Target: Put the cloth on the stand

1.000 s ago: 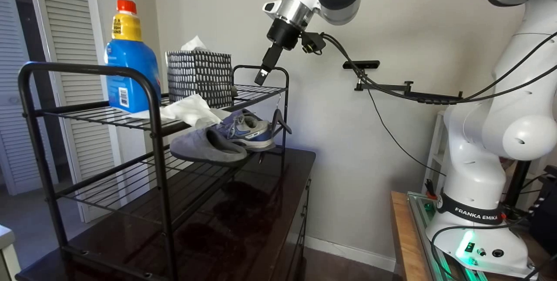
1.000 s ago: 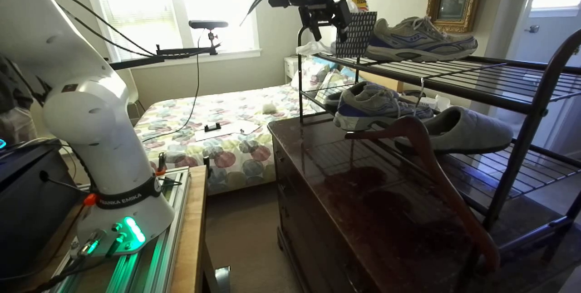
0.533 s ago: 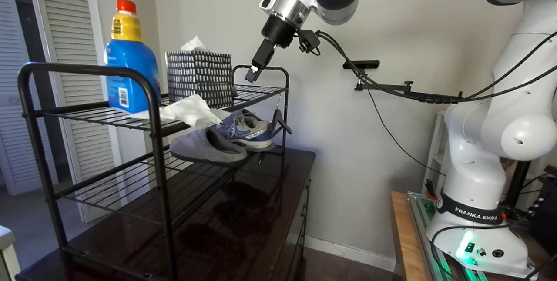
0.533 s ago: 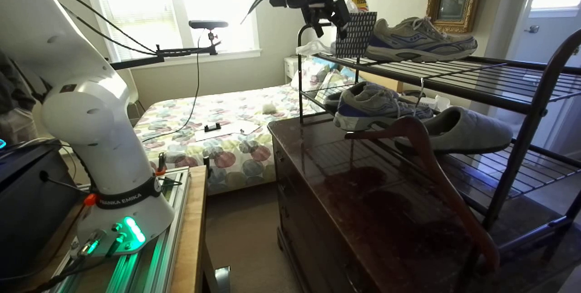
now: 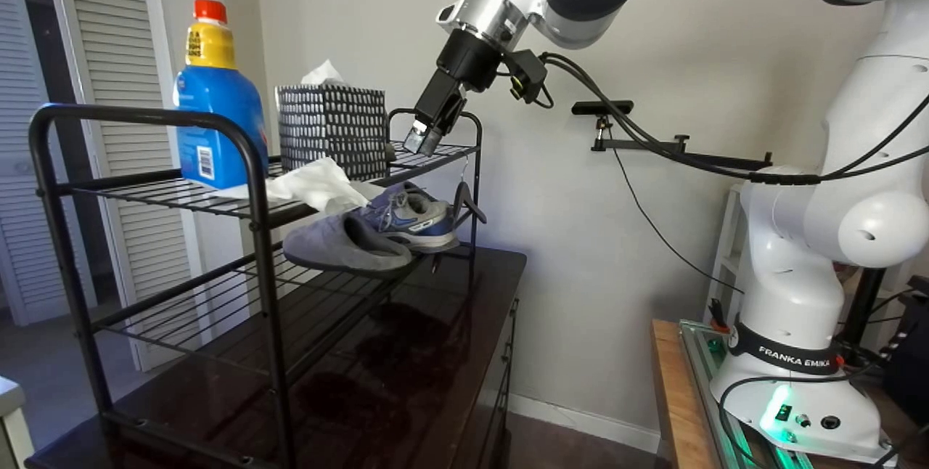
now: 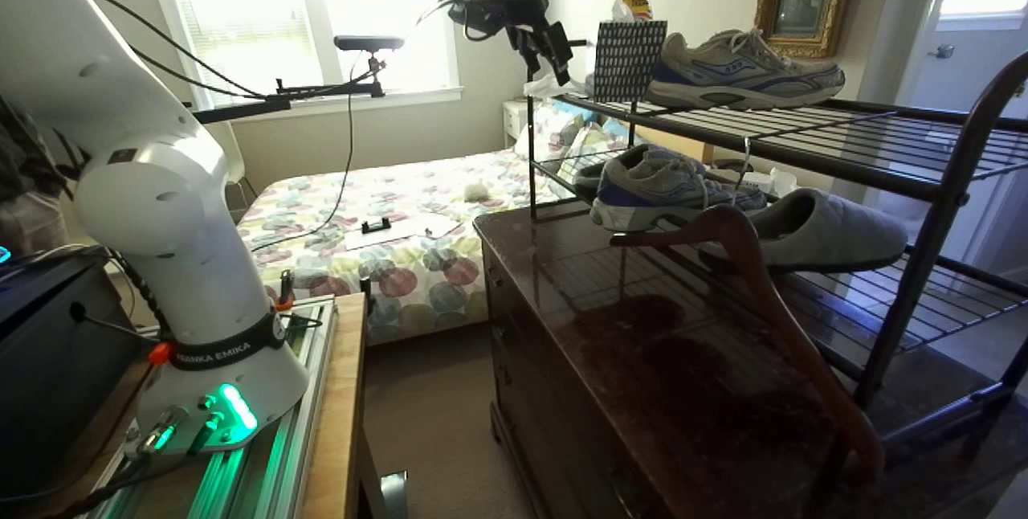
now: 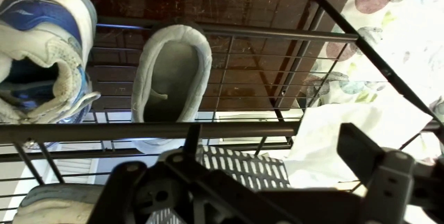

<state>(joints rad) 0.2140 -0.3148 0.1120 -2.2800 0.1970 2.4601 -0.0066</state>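
The white cloth [image 5: 323,182] lies on the upper shelf of the black metal stand [image 5: 263,258] and drapes over its front edge. It also shows in an exterior view [image 6: 554,85], partly behind the gripper, and in the wrist view [image 7: 326,137]. My gripper [image 5: 421,139] points down and is open and empty, above and apart from the stand; it also shows in an exterior view [image 6: 550,69]. In the wrist view the gripper [image 7: 270,140] has its fingers wide apart, with the cloth beyond them, behind and left of the right finger [image 7: 359,147].
A patterned tissue box [image 5: 334,128] and a blue spray bottle [image 5: 221,120] stand on the upper shelf, with a sneaker [image 6: 747,73]. A slipper [image 5: 348,244] and another sneaker [image 5: 417,218] sit on the lower shelf. A hanger [image 6: 739,242] hangs from the stand, above the dark dresser [image 6: 578,302].
The gripper has shifted and turned. In an exterior view it has moved left, away from the tissue box, and tilted. It has dipped slightly in the last half second. The cloth has not moved.
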